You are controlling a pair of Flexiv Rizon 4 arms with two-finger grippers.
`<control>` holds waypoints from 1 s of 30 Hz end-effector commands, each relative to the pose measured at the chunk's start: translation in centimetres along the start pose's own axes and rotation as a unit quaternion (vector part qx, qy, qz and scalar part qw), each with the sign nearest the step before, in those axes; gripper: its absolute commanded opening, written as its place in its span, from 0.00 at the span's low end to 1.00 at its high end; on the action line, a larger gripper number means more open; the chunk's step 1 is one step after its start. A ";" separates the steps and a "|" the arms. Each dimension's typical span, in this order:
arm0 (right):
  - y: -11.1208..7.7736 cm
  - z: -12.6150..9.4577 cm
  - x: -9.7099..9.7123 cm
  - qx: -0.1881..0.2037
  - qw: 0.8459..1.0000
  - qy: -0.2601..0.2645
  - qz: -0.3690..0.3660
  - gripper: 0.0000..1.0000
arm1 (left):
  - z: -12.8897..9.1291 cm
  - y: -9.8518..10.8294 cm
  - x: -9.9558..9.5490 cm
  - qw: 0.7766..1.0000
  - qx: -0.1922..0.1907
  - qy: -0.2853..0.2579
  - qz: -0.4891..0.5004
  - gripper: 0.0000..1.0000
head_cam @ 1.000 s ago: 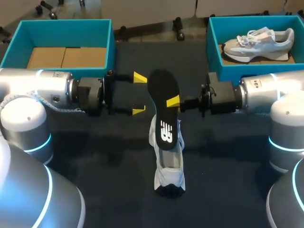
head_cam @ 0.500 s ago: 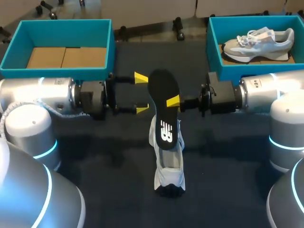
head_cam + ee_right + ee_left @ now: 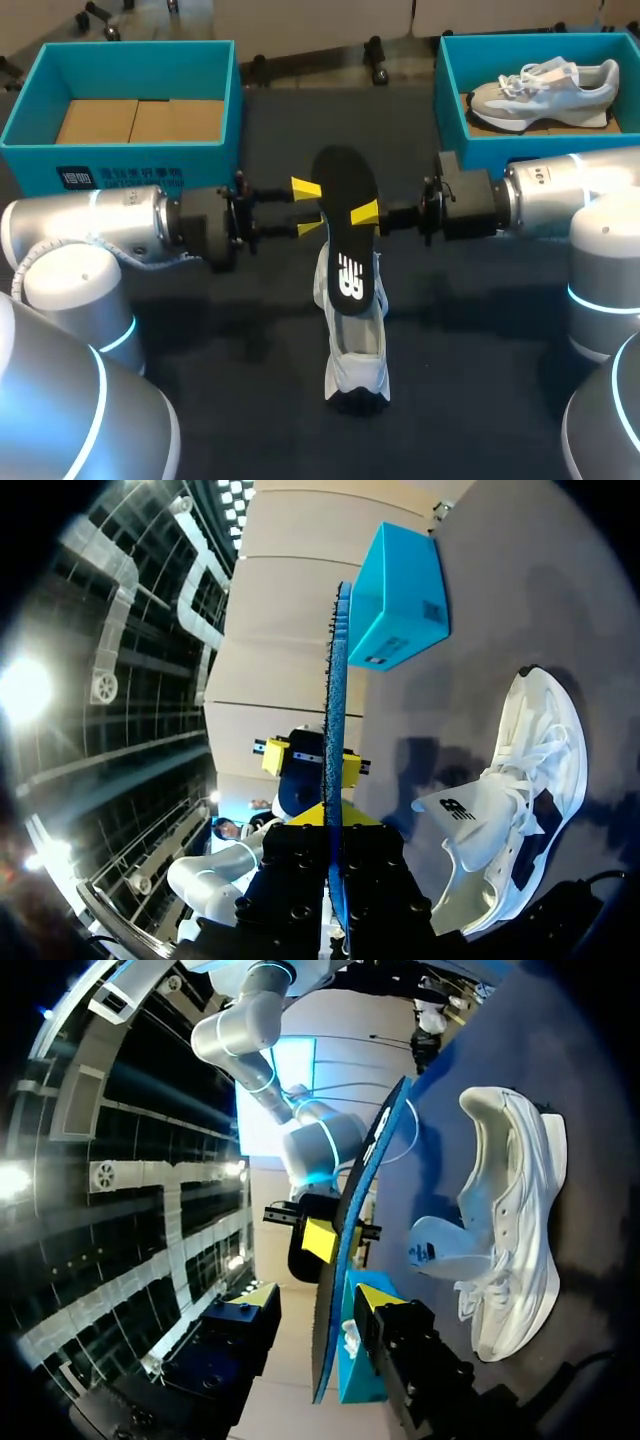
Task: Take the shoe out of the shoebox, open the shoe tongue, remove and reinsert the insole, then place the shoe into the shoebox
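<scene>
One shoe (image 3: pixel 355 350), near centre, tongue folded out, emptied. One insole (image 3: pixel 345 225), level above it, pinched by the right gripper (image 3: pixel 362 215). The left gripper (image 3: pixel 309 208) is spread astride its left edge, not gripping, likely for a handover. One box (image 3: pixel 120 152), far left, awaiting the shoe.

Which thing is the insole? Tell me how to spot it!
Look at the middle of the dark table, where a white shoe lies. Close by it, the right gripper pinches the insole and holds it up. It is the only flat, black, foot-shaped thing, with a white logo.
</scene>
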State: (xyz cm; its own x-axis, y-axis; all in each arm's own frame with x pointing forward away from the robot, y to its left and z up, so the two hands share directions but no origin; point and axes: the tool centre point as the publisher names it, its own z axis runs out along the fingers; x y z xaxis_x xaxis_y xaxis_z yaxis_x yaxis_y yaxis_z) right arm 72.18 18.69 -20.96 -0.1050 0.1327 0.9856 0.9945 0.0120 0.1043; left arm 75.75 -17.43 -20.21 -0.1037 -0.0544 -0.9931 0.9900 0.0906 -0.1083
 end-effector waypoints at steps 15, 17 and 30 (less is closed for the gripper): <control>0.0 0.2 -0.1 -0.001 1.000 0.000 0.000 0.00 | 2.5 0.5 0.5 0.999 -0.032 -0.007 0.026 0.32; 0.0 0.2 -0.1 -0.001 1.000 0.000 0.000 0.00 | 2.6 0.7 0.4 0.999 -0.033 -0.007 0.027 0.31; 0.0 0.2 -0.1 -0.001 1.000 0.000 0.000 0.00 | 3.1 1.3 0.8 0.999 -0.040 0.002 0.035 0.25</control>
State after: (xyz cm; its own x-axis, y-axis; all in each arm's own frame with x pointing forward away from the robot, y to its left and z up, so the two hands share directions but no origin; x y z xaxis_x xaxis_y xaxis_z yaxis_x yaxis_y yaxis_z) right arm 72.20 18.67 -21.02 -0.1055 0.1307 0.9858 0.9944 0.0117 0.1049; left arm 77.16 -20.12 -20.88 -0.0375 -0.0406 -0.9985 0.9843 0.1710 -0.0439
